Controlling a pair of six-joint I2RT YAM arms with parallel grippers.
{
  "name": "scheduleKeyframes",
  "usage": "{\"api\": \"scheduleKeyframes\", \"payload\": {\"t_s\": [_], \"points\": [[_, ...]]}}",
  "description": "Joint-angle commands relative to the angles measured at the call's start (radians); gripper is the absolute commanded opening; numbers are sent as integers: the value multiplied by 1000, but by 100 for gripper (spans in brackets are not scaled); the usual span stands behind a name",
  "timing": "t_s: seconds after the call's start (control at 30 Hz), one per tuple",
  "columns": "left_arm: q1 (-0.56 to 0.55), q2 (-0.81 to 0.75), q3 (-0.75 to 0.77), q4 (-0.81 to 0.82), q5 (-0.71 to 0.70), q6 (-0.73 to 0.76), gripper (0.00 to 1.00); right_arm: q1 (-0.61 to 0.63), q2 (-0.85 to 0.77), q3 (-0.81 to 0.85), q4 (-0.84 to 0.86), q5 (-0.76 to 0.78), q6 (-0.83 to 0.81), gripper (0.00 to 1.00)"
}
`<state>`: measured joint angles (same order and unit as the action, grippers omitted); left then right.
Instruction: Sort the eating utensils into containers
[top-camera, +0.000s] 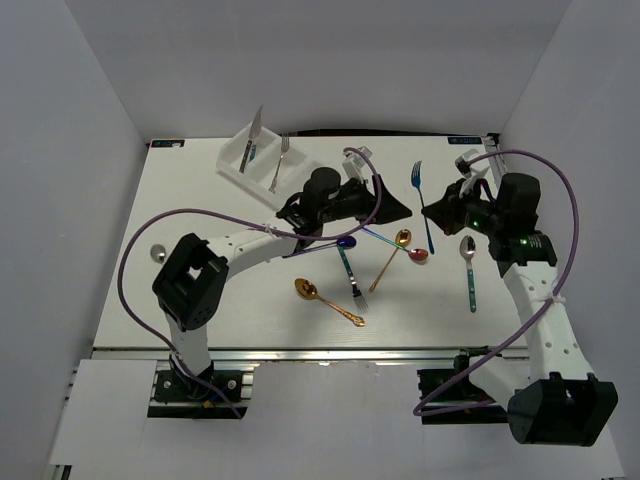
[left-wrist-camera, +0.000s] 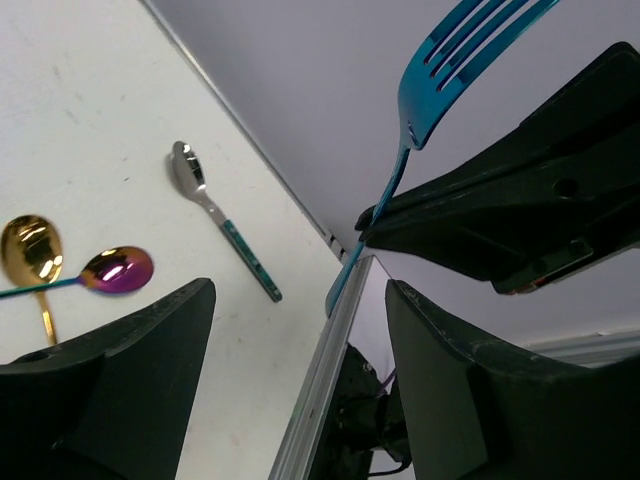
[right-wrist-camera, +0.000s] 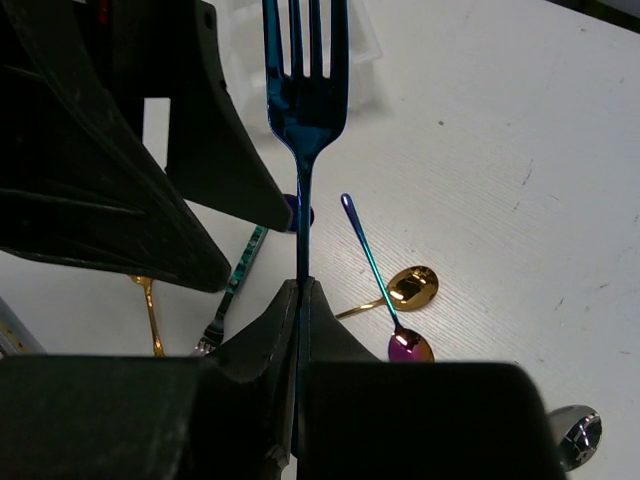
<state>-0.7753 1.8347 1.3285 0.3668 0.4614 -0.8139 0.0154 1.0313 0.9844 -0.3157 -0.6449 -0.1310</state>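
The right gripper (right-wrist-camera: 300, 290) is clamped shut on the handle of a slim iridescent blue metal fork (right-wrist-camera: 305, 100), whose tines point toward the far side of the white table (top-camera: 200, 215). The left gripper (left-wrist-camera: 300, 290) sits just beside it at the table's centre, its fingers (left-wrist-camera: 150, 350) spread wide and holding nothing, with the fork's handle showing between them. At the far left, well apart from the fork, a white plastic tray with three compartments (top-camera: 232, 158) holds a silver knife (top-camera: 252, 140) and a silver fork (top-camera: 280, 162). Loose on the table lie a gold spoon (top-camera: 325, 298), a purple-bowled spoon (left-wrist-camera: 118, 270) and a silver spoon with a teal handle (left-wrist-camera: 222, 220).
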Motion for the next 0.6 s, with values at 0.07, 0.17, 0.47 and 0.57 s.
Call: {"api": "scheduleKeyframes", "payload": {"t_s": [0.07, 0.17, 0.47, 0.57], "points": [[-41, 0, 81, 46, -32, -5, 79, 4, -71, 4, 63, -35, 60, 0], [-51, -3, 77, 60, -36, -8, 78, 4, -88, -9, 66, -35, 62, 0], [-67, -25, 81, 78, -66, 1, 69, 6, -122, -58, 75, -55, 80, 0], [-67, -40, 81, 77, -82, 21, 69, 8, -132, -73, 70, -56, 79, 0]]}}
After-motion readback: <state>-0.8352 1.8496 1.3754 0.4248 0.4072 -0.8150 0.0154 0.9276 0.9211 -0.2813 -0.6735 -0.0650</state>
